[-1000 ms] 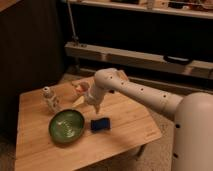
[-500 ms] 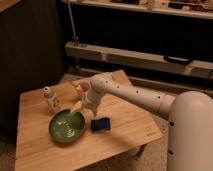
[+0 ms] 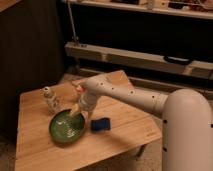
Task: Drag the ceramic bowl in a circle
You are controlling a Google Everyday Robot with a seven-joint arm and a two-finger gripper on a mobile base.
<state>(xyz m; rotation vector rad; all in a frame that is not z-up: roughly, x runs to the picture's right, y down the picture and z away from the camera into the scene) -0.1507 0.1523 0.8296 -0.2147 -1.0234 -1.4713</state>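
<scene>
A green ceramic bowl [image 3: 67, 127] sits on the wooden table [image 3: 130, 122], left of middle. My white arm reaches in from the right, and my gripper [image 3: 76, 110] hangs over the bowl's far right rim, with its yellowish fingertips at or just inside the rim. Whether it touches the bowl cannot be told.
A small white figurine-like bottle [image 3: 50, 100] stands just behind the bowl to the left. A dark blue block [image 3: 100, 124] lies right of the bowl. A small object [image 3: 78, 88] sits at the table's back, partly behind my arm. Shelving stands behind the table.
My arm has swung left and down, bringing the gripper from just behind and right of the bowl to the bowl's rim. The bowl, bottle and blue block have stayed put.
</scene>
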